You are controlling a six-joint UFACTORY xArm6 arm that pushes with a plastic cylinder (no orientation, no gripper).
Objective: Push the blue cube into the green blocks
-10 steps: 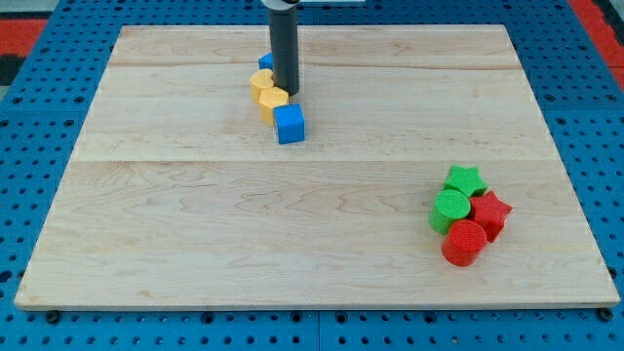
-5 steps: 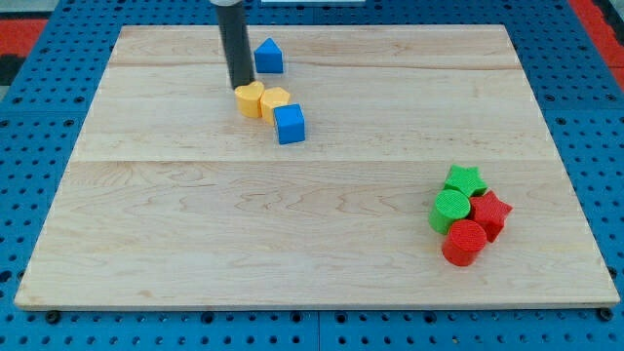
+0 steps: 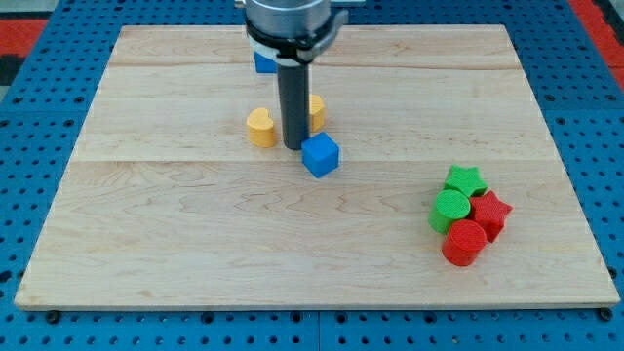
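Observation:
The blue cube (image 3: 320,155) lies near the board's middle, a little above centre. My tip (image 3: 293,146) stands right at the cube's upper left side, touching or nearly touching it. The green star (image 3: 465,179) and the green cylinder (image 3: 450,209) sit at the view's lower right, far to the right of the cube.
A yellow heart-like block (image 3: 260,127) lies left of my tip. Another yellow block (image 3: 316,111) shows right of the rod, partly hidden. A second blue block (image 3: 263,62) is half hidden behind the arm at the top. A red star (image 3: 491,212) and a red cylinder (image 3: 464,243) touch the green blocks.
My tip moved from left of the yellow blocks to between them, down and right. The blue cube slid down and right. The two yellow blocks have been parted.

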